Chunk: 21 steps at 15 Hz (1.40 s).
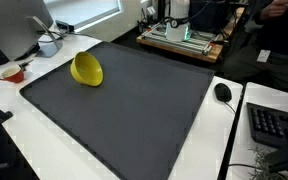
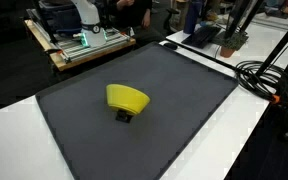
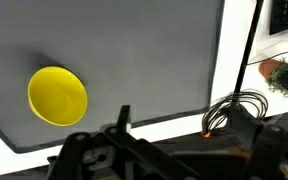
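Gripper [image 3: 180,128] above the grey mat [image 3: 154,50], yellow bowl [image 3: 57,96] well apart.

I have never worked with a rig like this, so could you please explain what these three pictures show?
It is a robot arm ending in a claw. Two pictures come from cameras outside the robot; the third comes from a camera on its wrist, where the dark parts along the bottom edge are the claw. A dark grey mat lies on the white table, and a yellow bowl rests tilted on it, apart from the claw, which seems to hold nothing. The claw is open. A mouse sits beside the mat.
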Available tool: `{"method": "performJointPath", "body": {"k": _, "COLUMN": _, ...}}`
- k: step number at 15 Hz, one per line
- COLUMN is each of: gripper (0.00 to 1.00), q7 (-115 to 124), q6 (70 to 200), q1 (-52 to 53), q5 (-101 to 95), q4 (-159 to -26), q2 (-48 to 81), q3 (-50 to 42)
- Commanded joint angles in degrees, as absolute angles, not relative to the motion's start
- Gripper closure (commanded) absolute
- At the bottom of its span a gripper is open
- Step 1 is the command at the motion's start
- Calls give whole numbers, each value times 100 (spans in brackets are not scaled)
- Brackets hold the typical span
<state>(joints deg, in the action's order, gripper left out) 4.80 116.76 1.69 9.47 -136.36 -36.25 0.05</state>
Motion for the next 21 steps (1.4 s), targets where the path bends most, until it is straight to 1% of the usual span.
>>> {"method": "performJointPath", "body": {"k": 1, "gripper": 0, "q7": 464, "q6": 11661, "q1": 138, "q5": 964, "q4": -13618, "q2": -3621, "q3": 27}}
{"method": "performJointPath", "body": {"k": 13, "gripper": 0, "q7": 464, "q6": 11661, "q1": 138, "q5": 964, "q4": -13616, "q2": -3622, "q3": 27}}
{"method": "performJointPath", "body": {"k": 21, "gripper": 0, "q7": 820, "q6": 12172, "q1": -152, "q5": 619, "q4": -14218, "q2": -3764, "q3": 271}}
